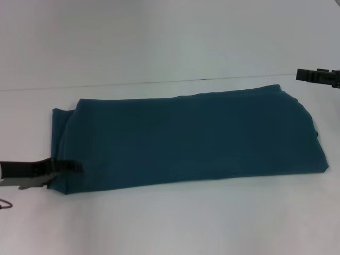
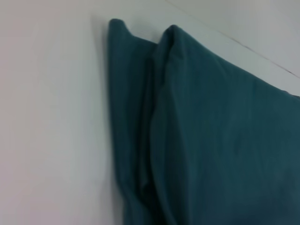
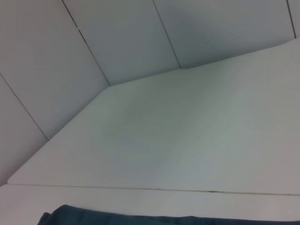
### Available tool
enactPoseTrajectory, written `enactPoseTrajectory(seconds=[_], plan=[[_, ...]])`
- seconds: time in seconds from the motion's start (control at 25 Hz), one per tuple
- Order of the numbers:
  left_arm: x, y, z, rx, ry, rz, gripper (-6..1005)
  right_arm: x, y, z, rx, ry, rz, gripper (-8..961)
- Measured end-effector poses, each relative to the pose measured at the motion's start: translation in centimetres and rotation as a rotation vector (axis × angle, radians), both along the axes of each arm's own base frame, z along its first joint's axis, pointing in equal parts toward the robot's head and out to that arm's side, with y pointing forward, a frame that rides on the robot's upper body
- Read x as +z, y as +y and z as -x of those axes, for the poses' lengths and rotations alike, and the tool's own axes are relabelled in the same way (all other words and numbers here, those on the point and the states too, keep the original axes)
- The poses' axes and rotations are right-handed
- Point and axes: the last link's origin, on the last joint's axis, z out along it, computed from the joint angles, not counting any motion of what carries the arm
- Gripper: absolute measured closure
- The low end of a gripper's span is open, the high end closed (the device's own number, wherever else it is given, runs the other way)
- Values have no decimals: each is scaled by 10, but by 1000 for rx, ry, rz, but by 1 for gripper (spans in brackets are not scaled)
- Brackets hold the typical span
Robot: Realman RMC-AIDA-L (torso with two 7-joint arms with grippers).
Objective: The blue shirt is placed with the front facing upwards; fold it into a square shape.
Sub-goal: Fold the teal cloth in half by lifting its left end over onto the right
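The blue shirt (image 1: 191,138) lies on the white table as a long folded band running left to right, plain teal side up, with no lettering showing. My left gripper (image 1: 65,171) is at the band's left end by the near corner, and its dark tip reaches over the cloth edge. The left wrist view looks down on that end of the shirt (image 2: 211,131), where the layered folds show. My right gripper (image 1: 317,76) hangs off the far right, above and clear of the shirt's right end. A strip of the shirt (image 3: 140,219) shows in the right wrist view.
The white table (image 1: 170,223) runs bare in front of and behind the shirt. A pale panelled wall (image 3: 117,37) rises behind the table's far edge. A thin cable loop (image 1: 4,204) shows at the left edge near my left arm.
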Motion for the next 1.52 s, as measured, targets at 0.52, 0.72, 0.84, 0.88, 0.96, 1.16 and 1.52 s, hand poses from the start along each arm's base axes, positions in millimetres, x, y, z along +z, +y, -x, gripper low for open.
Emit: enactPoseTrajectory(seconds=[0.52, 0.72, 0.84, 0.88, 0.96, 1.16, 1.52], plan=[[9, 8, -9, -46, 36, 1, 242, 1, 1, 0, 0, -6, -8, 53], [18, 7, -5, -43, 71, -11, 242, 0, 1, 1, 4, -7, -6, 54], [26, 5, -4, -37, 79, -23, 242, 0, 2, 2, 5, -7, -7, 54], [30, 3, -4, -32, 76, -23, 243, 0, 3, 2, 5, -6, -7, 54], [33, 0, -5, -23, 68, -15, 243, 0, 3, 2, 5, -6, -7, 53], [33, -7, -3, 26, 60, 15, 243, 0, 4, 3, 7, -7, -5, 54], [22, -13, 1, 76, 57, 83, 243, 1, 4, 4, 7, -9, -5, 53]])
